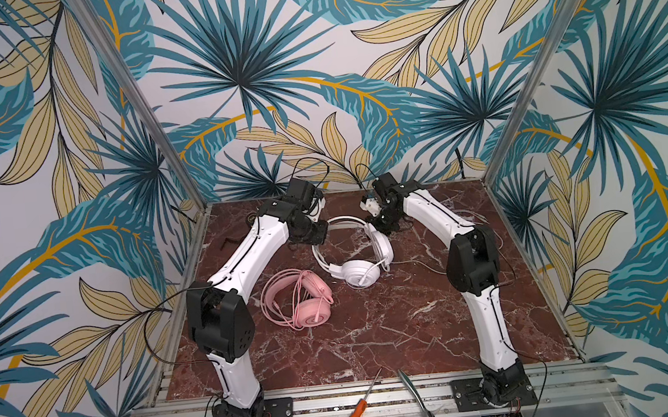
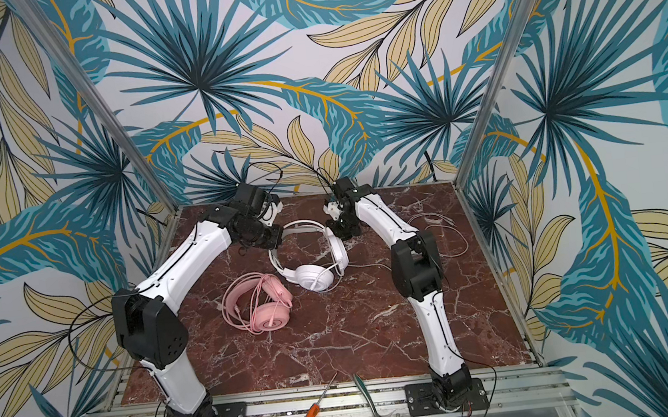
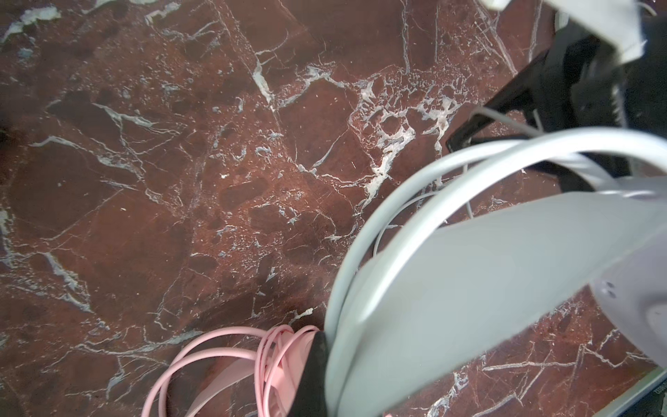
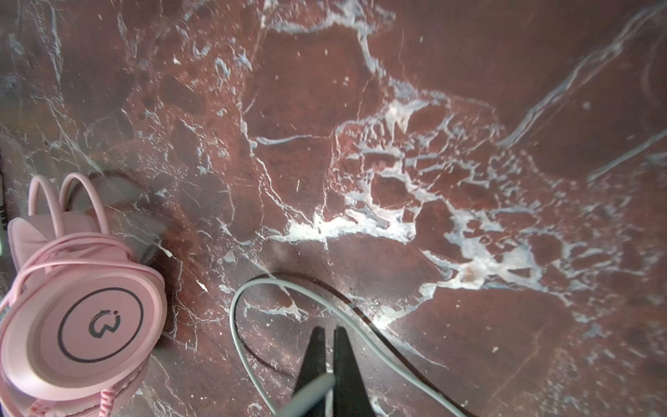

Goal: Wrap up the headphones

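The marble table [image 1: 378, 339] gives us open room toward the front, while walls close in behind. The white headphones [image 1: 357, 273] lie mid-back between both arms. The pink headphones [image 1: 313, 309] sit near them toward the front left, their cord wound around them. We judge both light, with springy bands. Our left gripper [image 1: 313, 236] looks closed on the white band. Our right gripper [image 4: 328, 335] pinches the limp, slippery white cable [image 4: 249, 289].

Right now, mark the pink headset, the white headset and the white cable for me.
pink headset [image 1: 316, 312]: in a top view, its near ear cup.
white headset [image 1: 361, 274]: in a top view, its flat-lying ear cup.
white cable [image 4: 263, 281]: right wrist view, the bend of its loop.
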Robot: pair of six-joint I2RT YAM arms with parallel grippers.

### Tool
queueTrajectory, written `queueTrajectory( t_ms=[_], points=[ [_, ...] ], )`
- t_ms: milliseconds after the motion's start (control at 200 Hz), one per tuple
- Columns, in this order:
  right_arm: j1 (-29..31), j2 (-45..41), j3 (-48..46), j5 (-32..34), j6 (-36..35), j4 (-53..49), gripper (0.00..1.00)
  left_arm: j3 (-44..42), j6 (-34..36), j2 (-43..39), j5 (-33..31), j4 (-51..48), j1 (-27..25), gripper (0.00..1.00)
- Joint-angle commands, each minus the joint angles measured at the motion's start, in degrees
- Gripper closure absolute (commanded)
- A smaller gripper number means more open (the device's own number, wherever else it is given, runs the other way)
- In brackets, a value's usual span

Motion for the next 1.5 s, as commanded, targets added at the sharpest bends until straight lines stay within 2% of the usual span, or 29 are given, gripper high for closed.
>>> queueTrajectory(
  t_ms=[0, 506, 911, 1162, 1492],
  points=[
    [-0.15, -5.61, -5.89, -2.48, 4.04, 9.26, 0.96, 2.95, -1.56, -3.72, 5.11, 1.30, -0.13, 1.00],
    [-0.27, -16.13, -29.81, -7.01, 13.42, 33.68, 0.74, 2.79, -3.51, -3.59, 6.32, 1.30, 0.61, 1.00],
    [-0.26, -21.76, -43.37, -7.15, 18.40, 48.94, 0.57, 2.87, -7.15, -3.83, 6.56, 1.34, 3.02, 1.00],
    [-0.31, -22.90, -51.53, -7.72, 23.99, 58.03, 0.48, 3.42, -8.94, -4.18, 6.78, 1.54, 3.81, 1.00],
    [-0.30, -23.33, -59.03, -9.46, 30.50, 67.38, 0.47, 4.90, -11.42, -3.68, 6.18, 1.69, 4.54, 1.00]
  ],
)
